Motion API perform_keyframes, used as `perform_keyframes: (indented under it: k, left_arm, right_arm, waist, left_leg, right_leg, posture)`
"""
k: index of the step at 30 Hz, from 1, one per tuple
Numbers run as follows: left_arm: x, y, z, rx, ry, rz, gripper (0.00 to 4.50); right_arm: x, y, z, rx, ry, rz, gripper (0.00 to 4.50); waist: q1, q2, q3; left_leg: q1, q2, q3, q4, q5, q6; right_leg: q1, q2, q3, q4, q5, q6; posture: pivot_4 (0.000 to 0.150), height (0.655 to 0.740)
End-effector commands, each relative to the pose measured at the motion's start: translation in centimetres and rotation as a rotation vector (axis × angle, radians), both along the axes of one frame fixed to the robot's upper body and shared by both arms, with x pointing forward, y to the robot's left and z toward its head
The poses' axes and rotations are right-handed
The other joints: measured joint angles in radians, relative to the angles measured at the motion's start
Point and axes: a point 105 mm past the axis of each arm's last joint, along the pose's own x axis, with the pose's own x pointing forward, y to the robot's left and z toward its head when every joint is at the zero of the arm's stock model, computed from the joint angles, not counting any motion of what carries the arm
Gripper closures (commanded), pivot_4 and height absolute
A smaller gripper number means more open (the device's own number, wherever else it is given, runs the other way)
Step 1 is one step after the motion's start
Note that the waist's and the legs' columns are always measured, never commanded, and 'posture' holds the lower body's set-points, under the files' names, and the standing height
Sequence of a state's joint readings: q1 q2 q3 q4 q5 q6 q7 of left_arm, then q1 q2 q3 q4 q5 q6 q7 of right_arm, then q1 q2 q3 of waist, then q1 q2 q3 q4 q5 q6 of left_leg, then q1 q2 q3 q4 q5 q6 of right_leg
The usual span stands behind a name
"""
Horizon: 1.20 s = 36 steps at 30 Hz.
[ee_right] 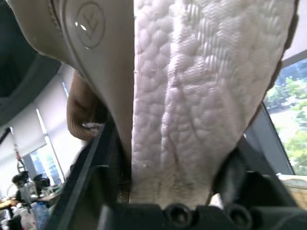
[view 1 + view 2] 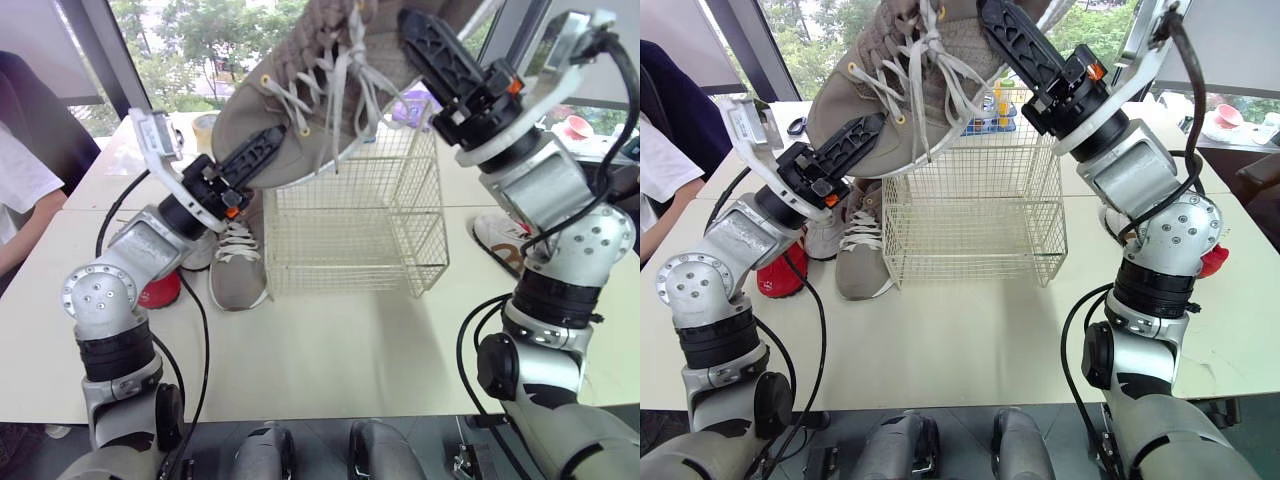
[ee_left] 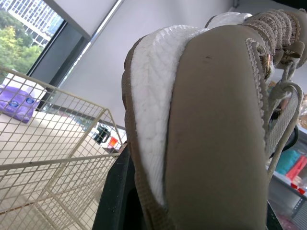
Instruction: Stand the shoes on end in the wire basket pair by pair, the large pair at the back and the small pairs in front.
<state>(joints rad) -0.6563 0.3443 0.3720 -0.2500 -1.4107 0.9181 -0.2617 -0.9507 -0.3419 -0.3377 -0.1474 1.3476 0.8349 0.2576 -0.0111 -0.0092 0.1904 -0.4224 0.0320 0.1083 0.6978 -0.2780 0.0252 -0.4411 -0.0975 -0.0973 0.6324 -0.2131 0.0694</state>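
**Large taupe lace-up sneaker [image 2: 300, 110] above the cream wire basket [image 2: 350, 230]**

We hold it tilted just above the basket's open top, toe low at left, heel high at right. Our left gripper [image 2: 275, 142] clamps the toe, our right gripper [image 2: 410, 30] the heel.

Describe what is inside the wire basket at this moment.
Nothing shows inside the wire basket: bare mesh, no shoes. The tan shoe, held above it by the left gripper and right gripper, hides part of its top rim.

Head stereo overhead; wrists near shoe [image 3: 192, 120]
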Motion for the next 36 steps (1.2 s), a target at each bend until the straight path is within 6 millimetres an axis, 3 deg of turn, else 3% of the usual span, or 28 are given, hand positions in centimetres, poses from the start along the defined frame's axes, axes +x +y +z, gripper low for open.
perform_keyframes:
  k: [1, 9, 17, 21, 28, 36]
  left_arm:
    - [-1.1, -1.7, 0.1, 0.066, -0.028, -0.034, 3.80]
    - [-1.0, -0.1, 0.0, 0.127, -0.041, 0.006, 0.04]
    - [-1.5, 0.8, -0.9, 0.188, -0.050, -0.001, 0.04]
    - [-1.9, 0.6, -1.3, 0.206, -0.052, -0.003, 0.04]
    - [-2.5, 0.5, -1.5, 0.206, -0.054, 0.006, 0.04]
    - [-3.0, 0.1, -1.1, 0.207, -0.066, 0.011, 0.04]
  right_arm:
    - [-2.0, 2.1, 1.9, -0.046, -0.098, 0.092, 2.76]
    - [-2.2, 0.4, 5.4, -0.193, -0.225, 0.061, 2.76]
    - [1.3, -3.2, 11.4, -0.371, -0.485, -0.141, 2.76]
    - [2.0, -4.0, 12.7, -0.437, -0.582, -0.186, 2.76]
    - [3.9, -4.0, 11.0, -0.639, -0.657, -0.258, 2.76]
    - [5.6, -4.1, 7.5, -0.791, -0.617, -0.232, 2.76]
  waist:
    - [0.000, 0.000, 0.000]
    - [0.000, 0.000, 0.000]
    - [-0.002, 0.001, 0.001]
    - [-0.004, 0.001, 0.001]
    - [-0.003, 0.001, 0.001]
    - [-0.004, 0.002, 0.001]
  left_leg:
    - [0.000, 0.000, 0.000, 0.000, 0.000, 0.000]
    - [-0.002, 0.000, 0.000, 0.000, -0.002, 0.003]
    - [-0.003, 0.000, 0.001, -0.001, -0.004, 0.006]
    - [-0.003, 0.000, 0.002, -0.002, -0.003, 0.005]
    - [-0.003, 0.000, 0.002, -0.004, 0.000, -0.001]
    - [-0.003, 0.000, 0.002, -0.005, 0.001, -0.002]
  right_leg:
    - [0.000, 0.000, 0.000, 0.000, 0.000, 0.000]
    - [-0.001, 0.000, 0.000, -0.001, 0.000, 0.000]
    - [-0.002, 0.000, 0.000, -0.003, 0.000, 0.000]
    - [-0.004, 0.000, 0.000, -0.004, 0.000, 0.000]
    - [-0.004, 0.000, 0.001, -0.004, 0.000, 0.000]
    - [-0.004, 0.000, 0.001, -0.004, 0.000, 0.000]
  posture:
    - [0.150, 0.7400]
    - [0.150, 0.7400]
    - [0.150, 0.7400]
    - [0.150, 0.7400]
    - [0.150, 0.7400]
    - [0.150, 0.7400]
